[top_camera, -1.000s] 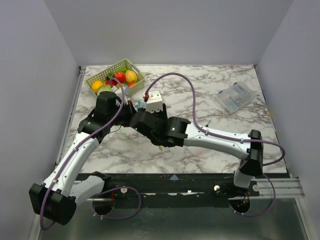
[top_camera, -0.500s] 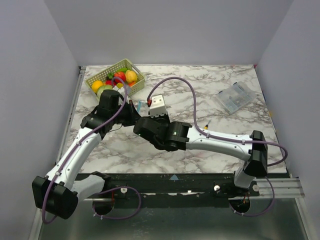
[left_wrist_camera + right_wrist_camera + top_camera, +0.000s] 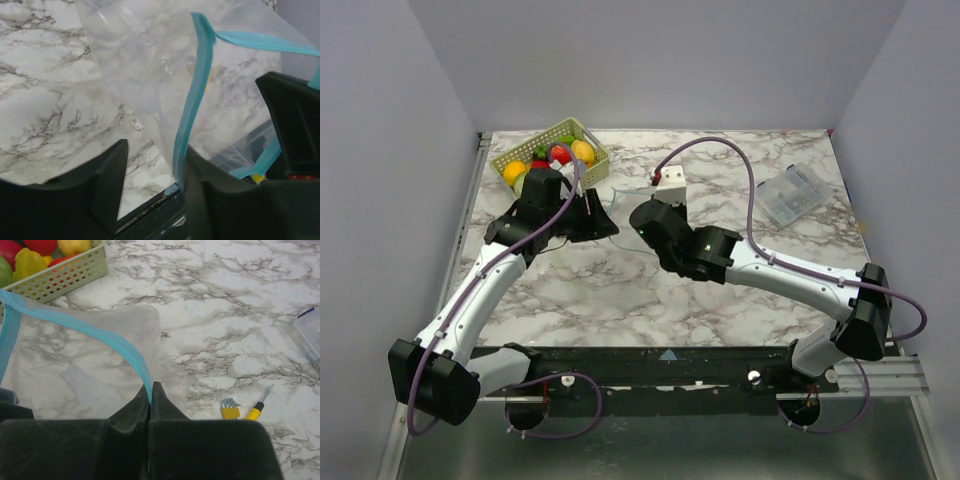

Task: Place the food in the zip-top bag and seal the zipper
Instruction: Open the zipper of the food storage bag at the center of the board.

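The clear zip-top bag (image 3: 85, 365) hangs between my two grippers, just in front of the green basket. My right gripper (image 3: 151, 388) is shut on its light-blue zipper (image 3: 100, 335) partway along one side of the mouth. My left gripper (image 3: 155, 170) is open; the zipper (image 3: 192, 100) runs down against its right finger (image 3: 210, 185) and the left finger stands well apart from it. I see no fruit inside the bag (image 3: 140, 65). The food (image 3: 560, 153), red, yellow, orange and green pieces, lies in the basket. From above, the left gripper (image 3: 595, 218) and right gripper (image 3: 638, 212) face each other.
The green basket (image 3: 595, 150) stands at the back left, close behind the left gripper. A clear plastic box (image 3: 792, 194) lies at the back right. A small yellow-handled screwdriver (image 3: 260, 407) and a set of hex keys (image 3: 230, 410) lie on the marble near the right gripper.
My right gripper has shut on the zipper and swung to the right and back. My left gripper has opened, letting go of the bag's mouth, and moved slightly toward the basket.
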You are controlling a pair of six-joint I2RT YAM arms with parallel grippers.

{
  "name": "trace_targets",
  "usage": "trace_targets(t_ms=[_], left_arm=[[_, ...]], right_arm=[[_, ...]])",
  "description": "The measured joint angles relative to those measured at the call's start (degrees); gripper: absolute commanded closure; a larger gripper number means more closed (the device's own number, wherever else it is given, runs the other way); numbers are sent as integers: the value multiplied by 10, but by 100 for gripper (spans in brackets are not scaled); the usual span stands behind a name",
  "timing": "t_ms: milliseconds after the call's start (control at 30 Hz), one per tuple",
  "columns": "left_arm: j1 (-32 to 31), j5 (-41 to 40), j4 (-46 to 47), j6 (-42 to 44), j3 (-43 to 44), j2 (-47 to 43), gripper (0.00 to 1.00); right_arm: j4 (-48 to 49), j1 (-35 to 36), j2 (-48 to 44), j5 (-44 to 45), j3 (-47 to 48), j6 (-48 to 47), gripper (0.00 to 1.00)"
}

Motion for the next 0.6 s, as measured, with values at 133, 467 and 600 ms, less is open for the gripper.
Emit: trace_targets(t_ms=[133,467,600], left_arm=[[0,2,10,0,18,10,24],[6,1,31,-4,113,84,6],[37,-23,43,-13,136,100,6]], right_arm=[[28,-33,-16,-24,-23,-23,99],[50,-123,-18,-40,-23,-84,99],[61,-168,-19,-40,-23,-118,99]])
